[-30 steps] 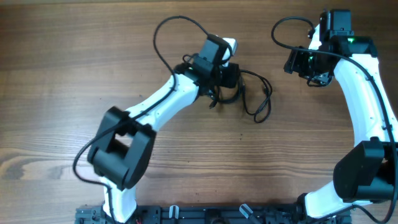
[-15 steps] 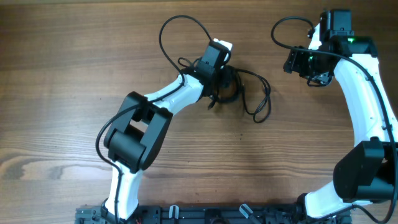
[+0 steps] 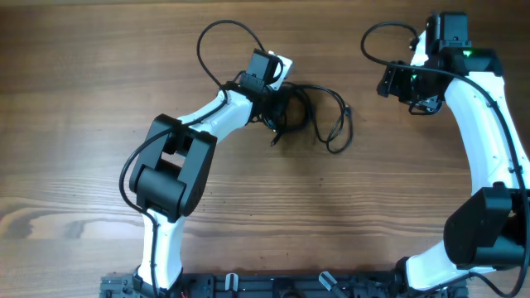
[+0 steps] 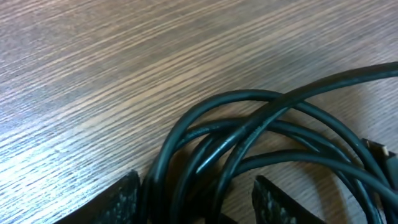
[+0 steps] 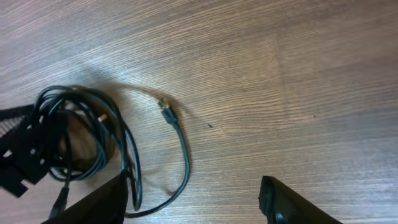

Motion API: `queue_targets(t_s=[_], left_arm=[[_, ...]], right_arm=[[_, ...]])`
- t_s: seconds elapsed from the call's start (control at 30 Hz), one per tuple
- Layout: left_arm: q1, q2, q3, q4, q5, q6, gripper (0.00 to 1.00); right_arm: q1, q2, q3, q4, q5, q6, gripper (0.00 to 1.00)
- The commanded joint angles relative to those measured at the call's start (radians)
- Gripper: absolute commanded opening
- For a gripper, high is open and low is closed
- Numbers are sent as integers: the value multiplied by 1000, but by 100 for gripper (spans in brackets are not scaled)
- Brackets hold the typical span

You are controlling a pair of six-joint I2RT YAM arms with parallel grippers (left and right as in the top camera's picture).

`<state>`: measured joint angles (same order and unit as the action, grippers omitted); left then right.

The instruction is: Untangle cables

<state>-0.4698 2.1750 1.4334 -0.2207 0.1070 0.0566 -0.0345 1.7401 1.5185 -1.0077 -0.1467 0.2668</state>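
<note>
Two arms: white with black joints, reaching up from the lower edge of the overhead frame over a wood-grain tabletop (image 3: 83,99).
Cables (image 3: 288,114): thin black cords bunched in a small clump at upper centre of the overhead frame, lying on the tabletop, with looser loops spreading out to the right of the clump.
Plug end (image 5: 166,111): small and metal-tipped, at the end of one loose strand, resting on bare wood to the right of the clump and apart from it.
Left claw (image 4: 196,202): down at the clump, fingers (image 4: 121,199) set partway apart with several crossing strands running between them; gripping or merely straddling, cannot tell.
Right claw (image 5: 193,196): spread wide, nothing held between its tips; poised at upper right of the overhead frame, well apart from the cables and touching none.
Right wrist view: clump at the left of the frame, one long curved strand sweeping down toward lower centre, near the left-hand fingertip.
</note>
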Motion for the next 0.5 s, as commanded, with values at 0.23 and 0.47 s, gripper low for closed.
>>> queue_targets(t_s=[0.23,0.47], left_arm=[[-22,12,-6,-43,87,18,45],[-68,8,-6,-45,87,-48,4]], right_arm=[[-2,5,-2,12,-118,-84,70],[-2,5,-2,4,-156,-89,70]])
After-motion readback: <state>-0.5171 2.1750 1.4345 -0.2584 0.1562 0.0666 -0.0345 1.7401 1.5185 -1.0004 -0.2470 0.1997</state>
